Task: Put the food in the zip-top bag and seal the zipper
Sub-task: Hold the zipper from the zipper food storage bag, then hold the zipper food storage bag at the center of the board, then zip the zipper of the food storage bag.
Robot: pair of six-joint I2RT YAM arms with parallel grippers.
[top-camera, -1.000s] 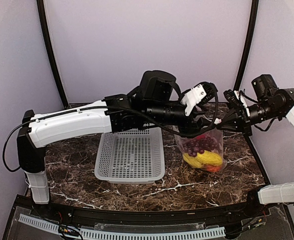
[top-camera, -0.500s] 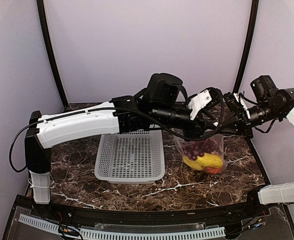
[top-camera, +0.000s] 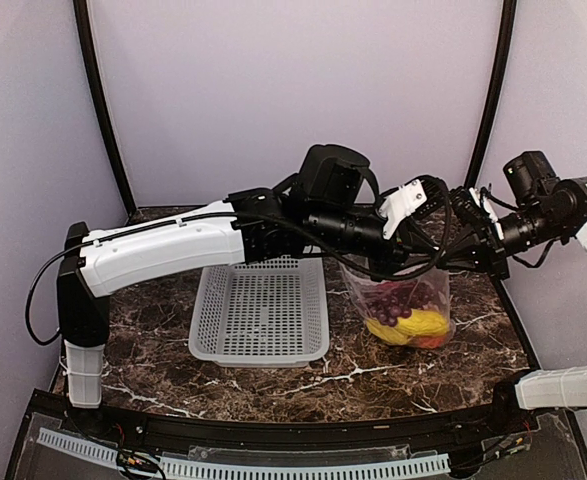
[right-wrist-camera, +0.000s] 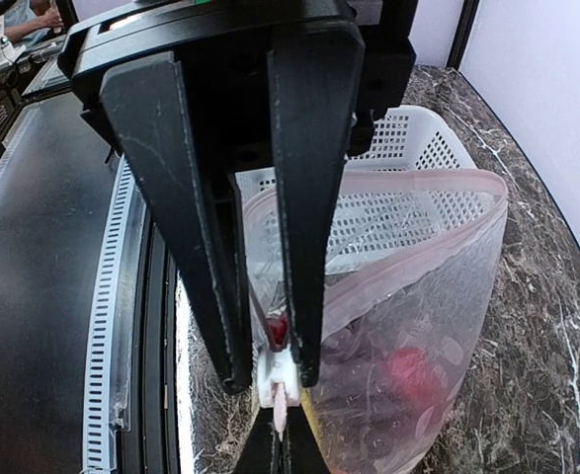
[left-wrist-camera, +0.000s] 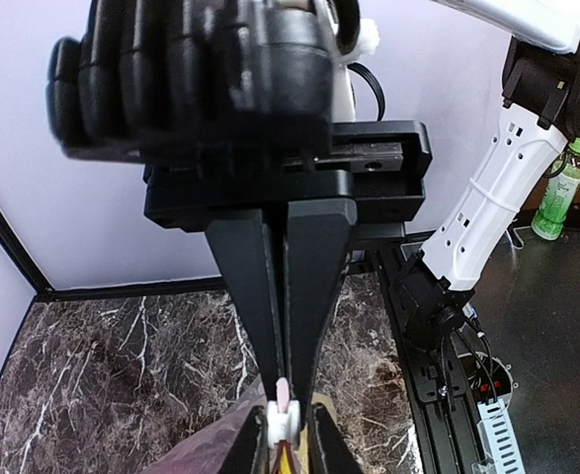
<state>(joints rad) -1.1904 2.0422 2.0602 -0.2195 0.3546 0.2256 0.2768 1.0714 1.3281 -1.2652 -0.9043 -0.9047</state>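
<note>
The clear zip-top bag (top-camera: 403, 305) stands on the marble table, its mouth gaping in the right wrist view. The food lies inside: dark grapes (top-camera: 398, 297), a yellow piece (top-camera: 419, 322), something orange (top-camera: 431, 340) and a red piece (right-wrist-camera: 413, 370). At the bag's upper right corner the two grippers meet tip to tip. My left gripper (left-wrist-camera: 284, 390) is closing around the white slider (right-wrist-camera: 280, 380). My right gripper (right-wrist-camera: 270, 373) pinches the bag's edge behind that slider. From above, the left gripper (top-camera: 431, 240) and the right gripper (top-camera: 459, 252) nearly touch.
An empty perforated white basket (top-camera: 260, 310) sits left of the bag, under the left arm. Black frame posts stand at the back corners. A green bottle (left-wrist-camera: 558, 193) stands off the table to the right.
My left arm reached further right and its jaws closed in around the slider. The right gripper kept its hold on the bag.
</note>
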